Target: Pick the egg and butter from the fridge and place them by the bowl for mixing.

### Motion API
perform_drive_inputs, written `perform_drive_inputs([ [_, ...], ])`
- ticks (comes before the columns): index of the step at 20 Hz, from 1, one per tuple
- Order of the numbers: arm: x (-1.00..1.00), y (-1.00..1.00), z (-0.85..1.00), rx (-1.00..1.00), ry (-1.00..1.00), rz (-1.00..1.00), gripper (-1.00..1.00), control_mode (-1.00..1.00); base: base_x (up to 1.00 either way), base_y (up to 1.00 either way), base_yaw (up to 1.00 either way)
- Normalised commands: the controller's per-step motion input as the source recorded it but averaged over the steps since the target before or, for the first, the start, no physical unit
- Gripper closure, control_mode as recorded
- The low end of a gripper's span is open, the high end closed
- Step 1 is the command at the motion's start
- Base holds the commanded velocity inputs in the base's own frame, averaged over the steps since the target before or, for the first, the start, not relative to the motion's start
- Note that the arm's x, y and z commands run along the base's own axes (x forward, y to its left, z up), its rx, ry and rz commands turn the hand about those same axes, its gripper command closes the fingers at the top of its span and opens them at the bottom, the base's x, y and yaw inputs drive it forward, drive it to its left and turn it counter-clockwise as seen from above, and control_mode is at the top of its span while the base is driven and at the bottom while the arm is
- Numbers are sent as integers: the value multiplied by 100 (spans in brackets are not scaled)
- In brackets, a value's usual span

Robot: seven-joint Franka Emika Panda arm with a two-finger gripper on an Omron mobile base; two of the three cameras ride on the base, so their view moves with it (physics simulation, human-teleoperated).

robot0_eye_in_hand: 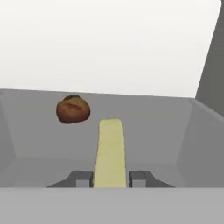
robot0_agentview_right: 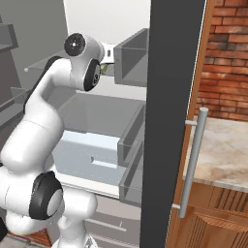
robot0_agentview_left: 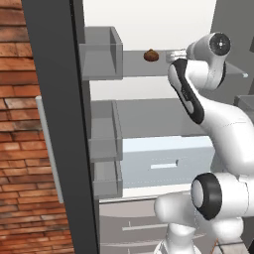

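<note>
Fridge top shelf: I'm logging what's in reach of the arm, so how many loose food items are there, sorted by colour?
Pale yellow, the butter, between the fingers of the gripper: 1
Dark brown, the rounded lump on the shelf: 1
Total: 2

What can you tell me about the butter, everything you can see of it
The butter is a pale yellow, matte, rectangular stick with straight edges and a flat top. In the hand view it runs lengthwise away from the camera, its near end clamped between the two dark fingertips of the end effector, which is shut on it. It sits over the grey fridge shelf, well short of the white back wall. A dark brown rounded lump sits apart, beyond and to its left. Whether the stick still rests on the shelf cannot be told.
</note>
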Motion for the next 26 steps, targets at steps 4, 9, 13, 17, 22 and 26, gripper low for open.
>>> perform_drive_inputs([
  [4, -100, 49, 0, 0, -6, 0, 100, -100, 0, 0, 0],
  [9, -100, 52, 0, 1, 2, 0, 100, -100, 0, 0, 0],
  [13, -100, 50, -12, 6, 17, -1, 100, -100, 0, 0, 0],
  [17, -100, 40, -54, 9, 29, 0, 100, -100, 0, 0, 0],
  [22, -100, 29, -88, 10, 29, 0, 100, -100, 0, 0, 0],
  [26, -89, 2, -68, 2, 4, 0, 100, -100, 0, 0, 0],
])
